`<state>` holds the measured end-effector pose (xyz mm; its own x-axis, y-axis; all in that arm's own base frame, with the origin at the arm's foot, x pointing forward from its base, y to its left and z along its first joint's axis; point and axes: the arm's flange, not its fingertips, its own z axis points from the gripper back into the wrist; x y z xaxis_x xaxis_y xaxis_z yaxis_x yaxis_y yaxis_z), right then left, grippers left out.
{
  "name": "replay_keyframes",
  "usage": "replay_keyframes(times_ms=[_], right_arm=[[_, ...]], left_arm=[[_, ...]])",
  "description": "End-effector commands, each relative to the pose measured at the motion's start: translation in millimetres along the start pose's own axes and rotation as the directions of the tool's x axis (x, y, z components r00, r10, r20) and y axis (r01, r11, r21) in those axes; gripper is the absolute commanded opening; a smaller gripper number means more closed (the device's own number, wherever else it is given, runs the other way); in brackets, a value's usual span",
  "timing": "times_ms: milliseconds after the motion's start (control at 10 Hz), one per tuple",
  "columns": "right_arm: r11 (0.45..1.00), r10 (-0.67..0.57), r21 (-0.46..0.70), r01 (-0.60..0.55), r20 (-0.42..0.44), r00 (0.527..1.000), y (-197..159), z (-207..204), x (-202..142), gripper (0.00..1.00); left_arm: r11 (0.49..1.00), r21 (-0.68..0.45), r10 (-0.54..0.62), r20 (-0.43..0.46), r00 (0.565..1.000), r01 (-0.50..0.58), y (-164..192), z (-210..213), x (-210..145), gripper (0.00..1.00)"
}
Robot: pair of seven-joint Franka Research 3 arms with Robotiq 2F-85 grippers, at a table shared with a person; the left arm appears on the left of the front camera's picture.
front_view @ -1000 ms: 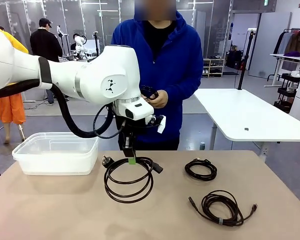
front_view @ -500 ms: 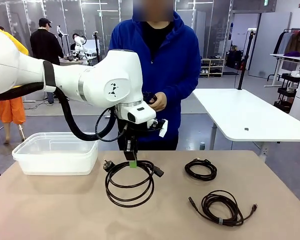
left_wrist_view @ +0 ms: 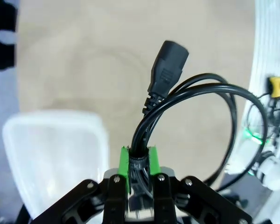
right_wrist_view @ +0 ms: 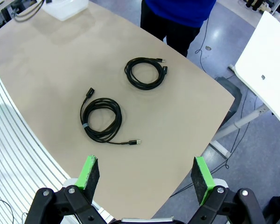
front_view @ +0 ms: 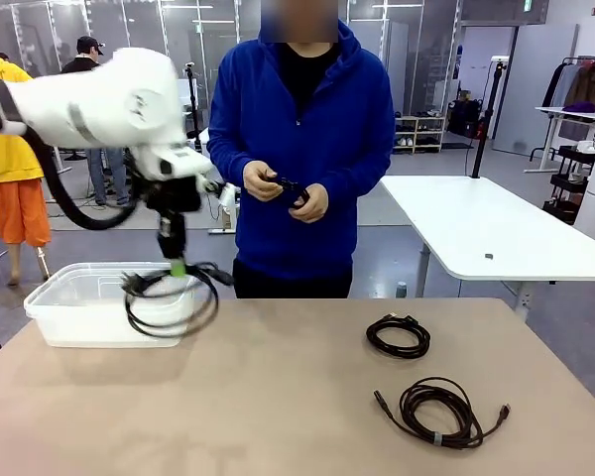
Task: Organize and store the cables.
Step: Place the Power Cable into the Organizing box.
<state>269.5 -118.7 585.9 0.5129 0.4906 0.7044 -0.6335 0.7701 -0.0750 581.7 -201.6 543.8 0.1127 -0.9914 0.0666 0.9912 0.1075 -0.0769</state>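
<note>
It was a robotics lab, an open hall rather than a home. A white arm (front_view: 89,104) reached over a tan table (front_view: 278,416) on a smooth grey floor (front_view: 407,260). A white desk (front_view: 486,233) stood to the right. Glass partitions (front_view: 109,25) lined the far left, and shelves (front_view: 424,134) and a clothes rack (front_view: 582,89) stood far right.
</note>
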Motion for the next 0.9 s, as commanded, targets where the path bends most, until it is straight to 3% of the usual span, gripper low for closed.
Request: replay_keyframes(times_ms=[0, 300, 500, 700, 800], right_arm=[[1.0, 0.01, 0.003, -0.01, 0.002, 1.0, -1.4, -0.3, -1.4, 1.0], [1.0, 0.01, 0.003, -0.01, 0.002, 1.0, -1.4, -0.3, -1.4, 1.0], [1.0, 0.01, 0.003, -0.01, 0.002, 1.0, -1.4, -0.3, -1.4, 1.0], [1.0, 0.01, 0.003, -0.01, 0.002, 1.0, -1.4, -0.3, -1.4, 1.0], [1.0, 0.01, 0.003, -0.01, 0.002, 1.0, -1.4, -0.3, -1.4, 1.0]], left_arm=[[0.999, -0.03, 0.015, 0.013, 1.0, -0.014, 51.5, 18.5, -34.2, 0.19], [0.993, 0.007, 0.117, 0.019, 0.993, -0.117, 101.6, 28.7, -105.4, 0.19], [0.976, 0.029, 0.215, 0.049, 0.975, -0.217, 127.1, 11.9, -140.0, 0.19], [0.935, 0.097, 0.345, -0.022, 0.938, -0.341, 147.0, -18.0, -165.8, 0.19], [0.91, 0.134, 0.395, 0.014, 0.919, -0.393, 160.7, -32.6, -175.2, 0.19]])
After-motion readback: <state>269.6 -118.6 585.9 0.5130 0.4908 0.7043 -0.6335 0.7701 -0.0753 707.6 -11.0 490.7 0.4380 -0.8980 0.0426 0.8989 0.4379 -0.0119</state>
